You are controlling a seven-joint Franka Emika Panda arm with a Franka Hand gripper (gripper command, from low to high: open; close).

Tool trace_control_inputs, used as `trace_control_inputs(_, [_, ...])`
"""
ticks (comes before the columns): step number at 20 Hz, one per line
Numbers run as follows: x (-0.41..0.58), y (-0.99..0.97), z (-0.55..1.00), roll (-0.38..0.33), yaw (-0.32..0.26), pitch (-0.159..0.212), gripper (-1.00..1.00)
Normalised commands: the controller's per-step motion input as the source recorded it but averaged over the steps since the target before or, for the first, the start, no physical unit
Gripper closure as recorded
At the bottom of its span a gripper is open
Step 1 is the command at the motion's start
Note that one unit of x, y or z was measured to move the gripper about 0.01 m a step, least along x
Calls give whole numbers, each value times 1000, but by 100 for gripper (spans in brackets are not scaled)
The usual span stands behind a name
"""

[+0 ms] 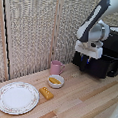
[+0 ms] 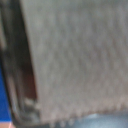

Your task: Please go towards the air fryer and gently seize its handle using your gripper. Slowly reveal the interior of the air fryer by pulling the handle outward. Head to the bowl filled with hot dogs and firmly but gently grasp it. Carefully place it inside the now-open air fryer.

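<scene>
From my feed: backdrop is a woven beige screen [image 1: 31, 33] in panels split by pale wooden posts [image 1: 3, 36]. Below it, a light wood plank table [image 1: 87, 104], grain running lengthwise. Lighting soft and even. Wrist feed blurred.

Blurred grey woven surface [image 2: 75, 60] — close up, dark edge alongside

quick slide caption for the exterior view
White arm's pincer at the black air fryer; bowl, pink mug and plate wait on the table.
</scene>
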Motion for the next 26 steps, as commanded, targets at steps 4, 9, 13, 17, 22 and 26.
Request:
trace_control_inputs(4, [59,190,-209,-17,-1,114,100])
trace_control_inputs(9, [7,198,-66,3,-3,5,100])
trace_control_inputs(13, [0,205,116,8,-6,-5,-100])
trace_control_inputs(17, [0,174,446,0,-24,0,-100])
trace_control_inputs(22, [39,178,647,-21,-1,0,-100])
trace_control_inputs(26, [31,341,543,4,17,10,-100])
